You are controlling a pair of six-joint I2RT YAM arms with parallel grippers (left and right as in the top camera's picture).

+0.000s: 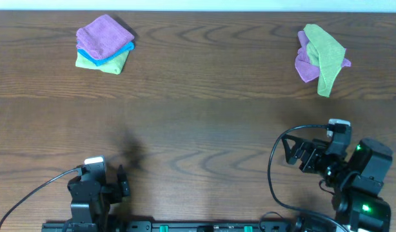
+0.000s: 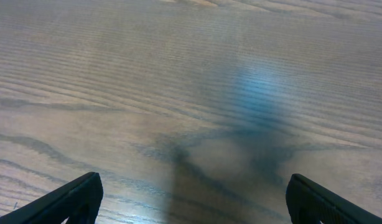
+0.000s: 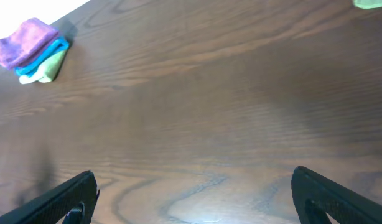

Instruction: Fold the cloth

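Observation:
A crumpled green cloth [image 1: 325, 53] lies over a crumpled purple cloth [image 1: 306, 64] at the far right of the table. A corner of the green cloth shows at the top right edge of the right wrist view [image 3: 372, 4]. My left gripper [image 1: 122, 182] is open and empty low over bare wood near the front left; the left wrist view [image 2: 191, 186] shows only table between its fingers. My right gripper [image 1: 296, 153] is open and empty at the front right, well short of the cloths, over bare wood [image 3: 194, 180].
A neat stack of folded cloths [image 1: 104, 44], purple on blue on green, sits at the far left; it also shows in the right wrist view [image 3: 32, 50]. The dark wooden table [image 1: 204, 116] spans the whole view.

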